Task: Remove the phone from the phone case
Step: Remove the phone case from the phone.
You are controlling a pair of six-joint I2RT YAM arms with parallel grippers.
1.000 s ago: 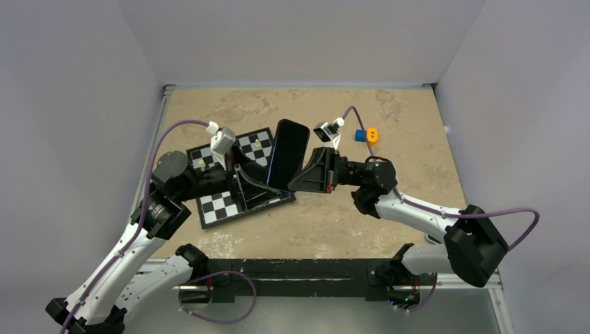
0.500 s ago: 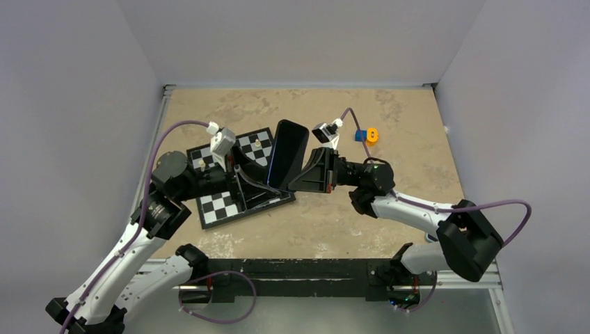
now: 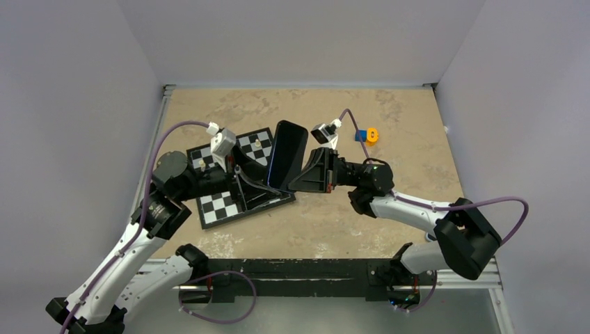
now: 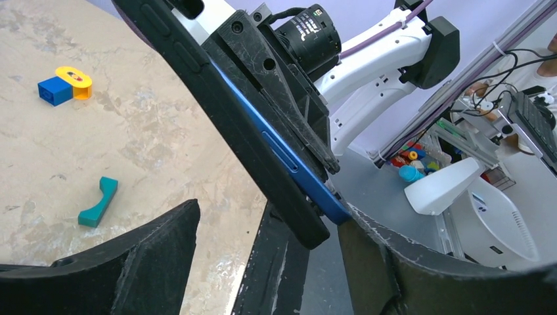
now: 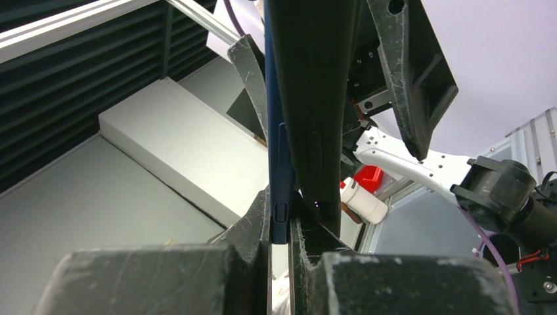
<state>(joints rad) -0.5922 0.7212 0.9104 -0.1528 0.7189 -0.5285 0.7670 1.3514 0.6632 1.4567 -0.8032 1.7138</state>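
Phone point(image 4: 303, 182), blue edge showing, is up off the table point(image 3: 389, 111) at the centre of the overhead view, standing tilted with the black phone case point(image 4: 217, 105) against it. Right gripper point(image 5: 281, 226) is pinched tight on the phone's blue lower edge, bottom middle of its wrist view. Left gripper point(image 4: 269, 216) is spread wide, a finger either side of the case's lower end, daylight on one side, gripping nothing.

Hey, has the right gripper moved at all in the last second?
No: in the top view the right gripper has stayed in the same spot, still pinching the phone.
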